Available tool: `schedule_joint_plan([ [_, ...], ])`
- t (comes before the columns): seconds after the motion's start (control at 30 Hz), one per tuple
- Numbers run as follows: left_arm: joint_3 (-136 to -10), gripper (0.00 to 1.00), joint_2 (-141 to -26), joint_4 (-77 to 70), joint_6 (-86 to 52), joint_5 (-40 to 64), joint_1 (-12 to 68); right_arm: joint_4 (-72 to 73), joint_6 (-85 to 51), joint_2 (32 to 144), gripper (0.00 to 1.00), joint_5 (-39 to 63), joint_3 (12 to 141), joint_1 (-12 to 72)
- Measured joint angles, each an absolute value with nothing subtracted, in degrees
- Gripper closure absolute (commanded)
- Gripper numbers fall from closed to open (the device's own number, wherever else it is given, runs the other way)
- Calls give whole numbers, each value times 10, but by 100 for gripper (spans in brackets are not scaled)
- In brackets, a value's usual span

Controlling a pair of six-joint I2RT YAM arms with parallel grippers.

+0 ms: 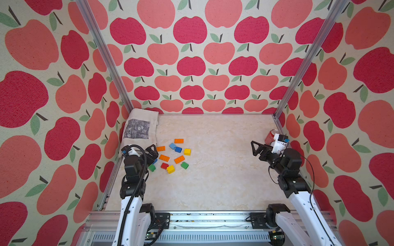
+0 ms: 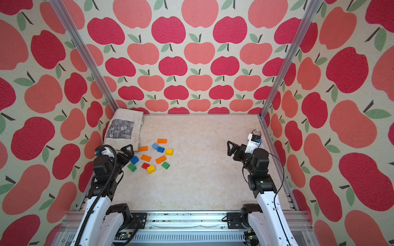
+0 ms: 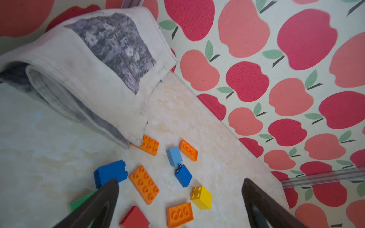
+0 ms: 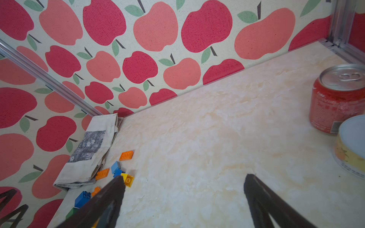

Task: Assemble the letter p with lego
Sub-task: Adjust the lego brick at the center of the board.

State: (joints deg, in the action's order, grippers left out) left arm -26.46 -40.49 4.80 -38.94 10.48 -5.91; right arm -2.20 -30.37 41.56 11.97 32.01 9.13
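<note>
At the cloth's (image 1: 139, 127) near corner our left gripper (image 1: 153, 152) hangs wide and empty over the lego (image 1: 173, 155), which lie loose just beside the cloth. One orange brick (image 3: 149, 145) touches its hem, so a grab there could snag fabric, and crowded neighbours may scatter. Well away from the cloth, our right gripper (image 1: 255, 149), also wide and empty, could tip the can (image 1: 270, 135) if it swings.

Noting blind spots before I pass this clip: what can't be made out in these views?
- Green brick: left wrist view, mostly behind the left pincer.
- Red brick: same view, cut by the frame edge.
- Tin by the soda can: right wrist view, cut by the edge, label blurred.
- Blue brick: in a top view, half behind that pincer.
</note>
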Motion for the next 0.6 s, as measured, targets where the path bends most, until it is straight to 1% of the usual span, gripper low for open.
schedule_joint_plan([
  [0.1,-299,1,-485,86,-363,90,9,-38,-306,434,3,125,320,133],
  [0.17,-331,1,-547,111,-335,68,74,-49,-305,440,3,123,320,167],
  [0.27,-390,1,-641,147,-292,26,158,-65,-299,440,3,103,317,213],
  [0.33,-431,1,-698,172,-262,-3,200,-75,-293,437,3,89,314,236],
  [0.4,-467,0,-748,200,-234,-30,227,-85,-287,433,3,76,308,249],
  [0.6,-576,11,-892,300,-156,-76,253,-95,-282,425,3,58,287,256],
])
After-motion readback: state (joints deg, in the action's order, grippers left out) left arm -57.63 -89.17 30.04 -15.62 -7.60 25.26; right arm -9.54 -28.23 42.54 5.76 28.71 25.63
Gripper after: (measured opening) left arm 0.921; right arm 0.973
